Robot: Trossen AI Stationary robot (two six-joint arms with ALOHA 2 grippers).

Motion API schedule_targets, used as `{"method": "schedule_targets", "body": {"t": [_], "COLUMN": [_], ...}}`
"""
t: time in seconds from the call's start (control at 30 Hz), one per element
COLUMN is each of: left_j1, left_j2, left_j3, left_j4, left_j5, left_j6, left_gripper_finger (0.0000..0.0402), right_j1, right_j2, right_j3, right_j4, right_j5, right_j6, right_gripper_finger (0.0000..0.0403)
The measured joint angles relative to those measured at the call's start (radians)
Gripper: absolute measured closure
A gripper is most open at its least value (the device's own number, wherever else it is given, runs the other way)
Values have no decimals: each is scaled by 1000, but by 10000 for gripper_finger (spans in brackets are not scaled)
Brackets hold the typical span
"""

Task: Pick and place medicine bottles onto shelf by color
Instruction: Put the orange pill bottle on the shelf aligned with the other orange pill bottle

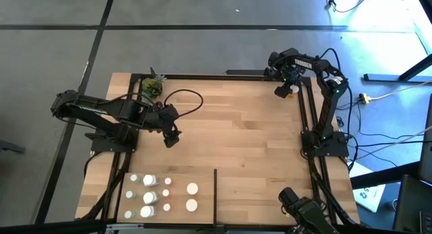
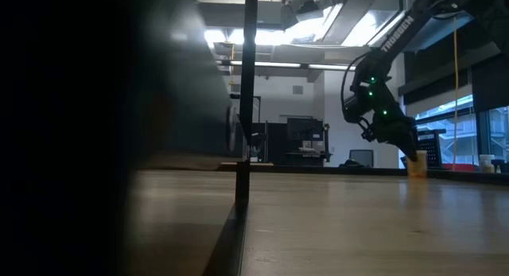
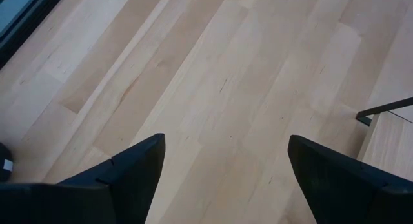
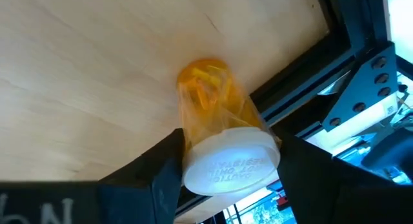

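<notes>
An orange medicine bottle [image 4: 210, 95] with a white cap stands upright at the table's far right corner, beside the black frame bar; it also shows in the low view [image 2: 416, 166]. My right gripper [image 4: 229, 150] [image 1: 288, 90] is shut on it. My left gripper [image 1: 172, 136] [image 3: 226, 179] hangs open over bare wood left of the middle, with nothing between its fingers. Several white and pale green medicine bottles [image 1: 148, 195] stand in rows on the shelf [image 1: 182, 217] at the near left, left of a thin black divider strip [image 1: 215, 193]. My right gripper pinches the orange bottle's white cap [image 4: 258, 161] between its two fingers [image 4: 164, 169], one on each side of the cap. The fingers come slanting down from above. The bottle stands upright with its bottom [image 4: 203, 68] on the wood.
A small green potted plant [image 1: 153, 87] sits at the table's far left corner. Black frame bars [image 1: 305, 112] run along the table's right and far edges, close to the orange bottle. The middle of the table [image 1: 243, 139] is bare wood.
</notes>
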Motion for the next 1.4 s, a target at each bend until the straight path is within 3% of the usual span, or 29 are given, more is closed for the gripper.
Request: {"method": "schedule_targets", "body": {"t": [0.3, 0.5, 1.1, 1.4], "left_j1": [0, 0, 0, 0], "left_j2": [0, 0, 0, 0], "left_j3": [0, 0, 0, 0], "left_j4": [0, 0, 0, -2], "left_j5": [0, 0, 0, 0], "left_j6": [1, 2, 3, 4], "left_gripper_finger": [80, 80, 80, 80], "right_j1": [69, 173, 638, 808], "right_j2": [-1, 0, 0, 30], "right_j3": [1, 15, 315, 440], "right_j4": [-32, -53, -87, 17], "right_j5": [-40, -58, -129, -123], "right_j6": [52, 73, 164, 207], "right_gripper_finger": [190, 190, 190, 190]}}
